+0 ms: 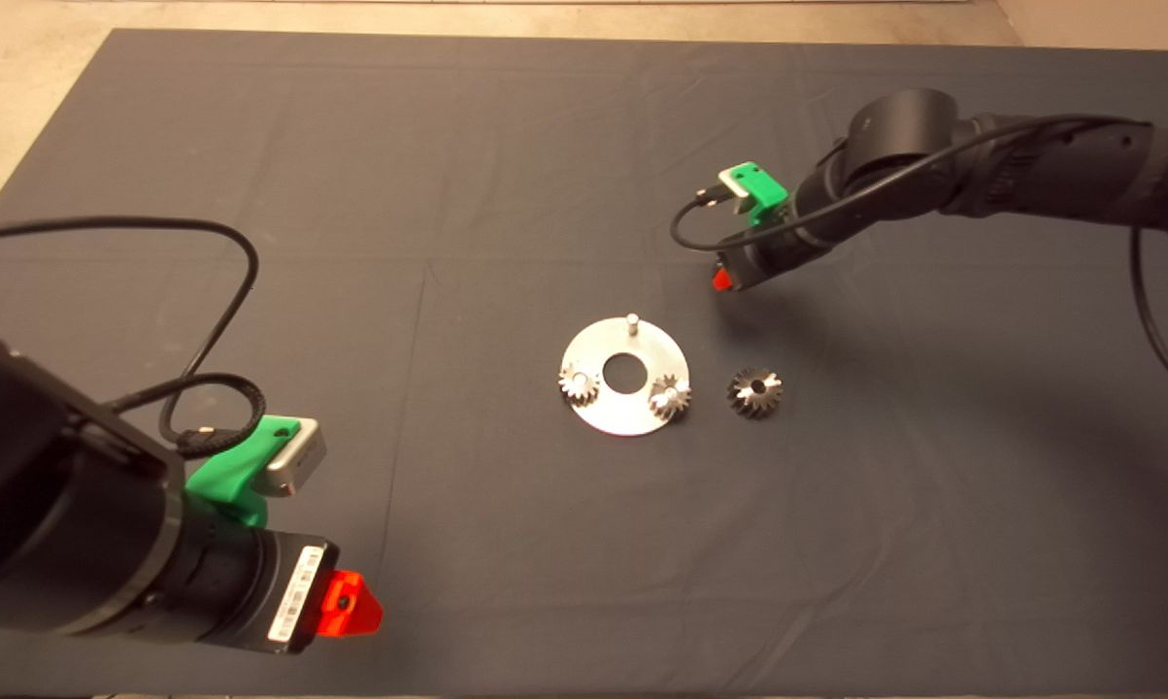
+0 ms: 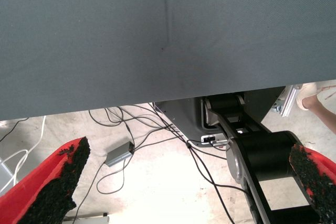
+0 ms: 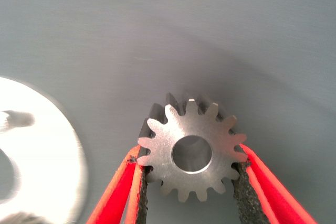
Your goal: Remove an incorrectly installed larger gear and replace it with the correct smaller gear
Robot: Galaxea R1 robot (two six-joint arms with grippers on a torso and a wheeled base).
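Note:
My right gripper (image 3: 190,156) is shut on the smaller gear (image 3: 190,149), a dull grey toothed gear with a round centre hole, held by its sides above the mat. In the head view this gripper (image 1: 727,279) hangs behind and to the right of the round silver plate (image 1: 598,348); the gear it holds is hidden there. The larger gear (image 1: 755,392) lies flat on the mat just right of the plate. The plate's far peg (image 1: 632,321) is bare. My left gripper (image 1: 350,604) is parked at the lower left, open (image 2: 184,182) and holding nothing.
Two small bright gears (image 1: 579,384) (image 1: 671,397) sit on the plate's near pegs, either side of its centre hole. The plate's edge (image 3: 47,156) shows beside the held gear. Cables and a person's shoe (image 2: 315,95) show on the floor beyond the mat.

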